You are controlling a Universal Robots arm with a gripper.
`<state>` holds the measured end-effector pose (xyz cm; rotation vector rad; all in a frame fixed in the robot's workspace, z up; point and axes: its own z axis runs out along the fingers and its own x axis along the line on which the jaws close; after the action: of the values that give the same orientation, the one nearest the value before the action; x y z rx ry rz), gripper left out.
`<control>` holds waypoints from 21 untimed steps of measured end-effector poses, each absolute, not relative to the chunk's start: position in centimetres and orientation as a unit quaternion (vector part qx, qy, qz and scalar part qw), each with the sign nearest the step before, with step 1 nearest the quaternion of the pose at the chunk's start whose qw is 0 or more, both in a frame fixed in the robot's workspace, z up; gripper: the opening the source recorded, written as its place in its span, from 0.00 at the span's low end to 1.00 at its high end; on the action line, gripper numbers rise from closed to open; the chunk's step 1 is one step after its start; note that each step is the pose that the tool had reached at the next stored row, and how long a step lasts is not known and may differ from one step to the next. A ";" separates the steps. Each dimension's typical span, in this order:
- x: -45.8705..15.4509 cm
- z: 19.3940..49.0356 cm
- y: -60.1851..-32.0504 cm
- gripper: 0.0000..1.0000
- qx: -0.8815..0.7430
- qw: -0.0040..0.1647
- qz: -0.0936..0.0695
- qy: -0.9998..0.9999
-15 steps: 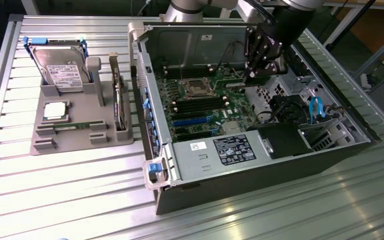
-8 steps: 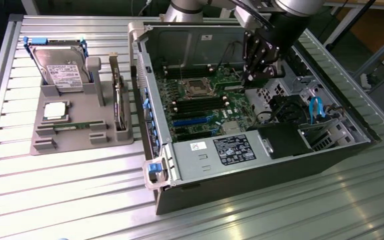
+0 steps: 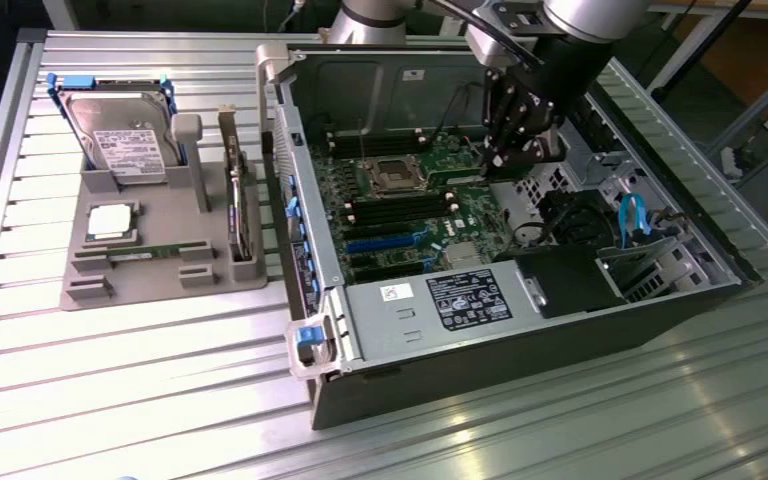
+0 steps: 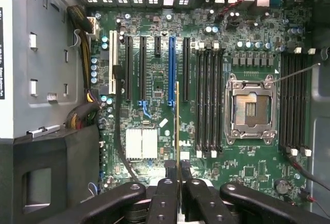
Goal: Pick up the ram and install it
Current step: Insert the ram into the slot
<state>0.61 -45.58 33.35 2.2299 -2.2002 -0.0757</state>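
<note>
Holding the ram [image 4: 178, 126] edge-on between nearly closed fingers [image 4: 166, 190], my gripper [image 4: 178, 169] hangs over the motherboard [image 4: 258, 162] inside the open computer case [image 3: 491, 378], close to the black memory slots [image 4: 209, 100].

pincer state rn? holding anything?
Pincer: closed on the ram, held edge-on over the motherboard.

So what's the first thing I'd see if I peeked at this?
Probably the big open computer case in the middle, with its green motherboard full of slots. The black tool hangs over that board, pinching the ram, a thin stick seen edge-on. On the exterior view's left sits a gray tray holding a hard drive.
</note>
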 end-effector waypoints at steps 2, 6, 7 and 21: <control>0.6 33.1 -45.6 0.11 0.712 0.004 -0.024 -0.702; 0.6 32.5 -45.6 0.11 0.712 0.004 -0.024 -0.702; 0.6 32.4 -45.6 0.11 0.712 0.004 -0.024 -0.702; 0.6 30.7 -45.6 0.11 0.712 0.004 -0.024 -0.702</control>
<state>0.61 -45.58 30.71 2.2299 -2.2002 -0.0757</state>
